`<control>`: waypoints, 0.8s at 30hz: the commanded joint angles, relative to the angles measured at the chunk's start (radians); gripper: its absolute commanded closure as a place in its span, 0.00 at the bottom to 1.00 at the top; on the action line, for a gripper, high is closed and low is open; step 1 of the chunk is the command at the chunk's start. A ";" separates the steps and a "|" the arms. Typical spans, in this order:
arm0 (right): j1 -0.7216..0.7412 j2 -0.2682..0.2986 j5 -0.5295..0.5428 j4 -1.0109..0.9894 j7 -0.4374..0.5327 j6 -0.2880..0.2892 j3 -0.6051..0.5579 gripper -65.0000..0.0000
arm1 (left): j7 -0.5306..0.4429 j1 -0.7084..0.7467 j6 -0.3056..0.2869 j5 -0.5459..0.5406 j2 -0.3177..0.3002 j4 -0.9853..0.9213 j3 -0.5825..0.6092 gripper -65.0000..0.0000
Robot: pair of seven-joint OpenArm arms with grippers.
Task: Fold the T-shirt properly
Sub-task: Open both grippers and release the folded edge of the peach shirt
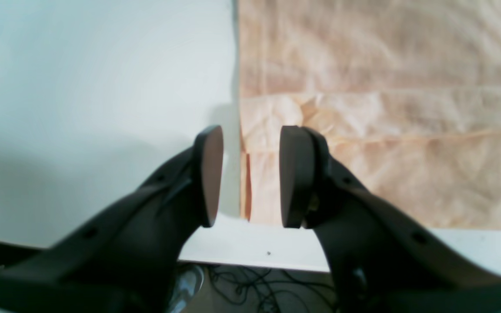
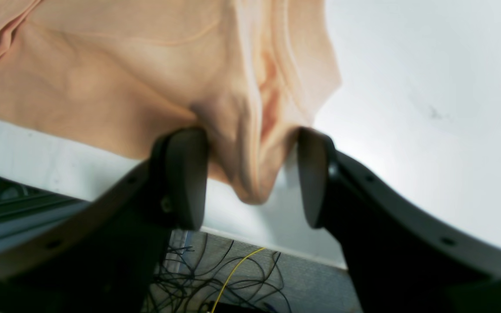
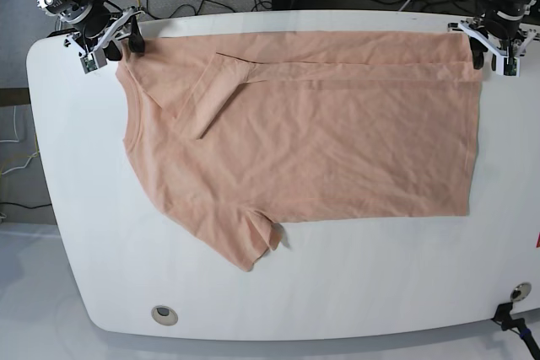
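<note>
The peach T-shirt (image 3: 321,149) lies spread on the white table (image 3: 84,208). Its far edge is folded over into a band, and one sleeve (image 3: 215,99) is tucked onto the body. My left gripper (image 3: 494,61) hovers at the shirt's far right corner. In the left wrist view it (image 1: 250,143) is open, straddling the folded hem edge (image 1: 246,182), which lies flat below it. My right gripper (image 3: 114,48) is at the far left shoulder. Its fingers (image 2: 185,174) stand wide apart around a bunched fold of fabric (image 2: 250,174).
The other sleeve (image 3: 253,246) sticks out toward the near side. A round grommet (image 3: 164,315) sits near the table's front left edge, and a black clamp (image 3: 515,318) at the front right. Cables (image 2: 215,274) lie on the floor beyond the far table edge.
</note>
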 commanded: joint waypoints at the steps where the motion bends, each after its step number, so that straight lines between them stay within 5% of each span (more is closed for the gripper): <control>1: -0.007 0.003 -0.076 -0.010 -0.115 -0.008 -0.006 0.49 | -0.020 -0.020 0.001 -0.008 -0.011 0.024 -0.006 0.68; 24: 0.056 0.003 -0.076 0.258 -0.266 -0.006 -0.001 0.48 | -0.015 -0.127 0.001 -0.002 -0.011 0.018 0.002 0.68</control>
